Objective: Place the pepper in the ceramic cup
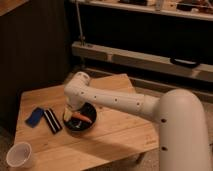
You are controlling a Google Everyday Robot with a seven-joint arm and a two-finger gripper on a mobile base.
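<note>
The orange-red pepper [81,118] lies in the black bowl [80,121] near the middle of the wooden table [115,135]. The white ceramic cup [20,155] stands at the table's front left corner, far from the bowl. My gripper [70,111] hangs at the end of the white arm [115,100], just over the bowl's left side and right next to the pepper. The wrist hides most of the gripper. A pale item in the bowl is not visible now.
A blue flat object [35,117] and a black striped object [52,120] lie on the table left of the bowl. A dark shelf unit with a rail [145,57] stands behind the table. A dark wall panel stands at the left.
</note>
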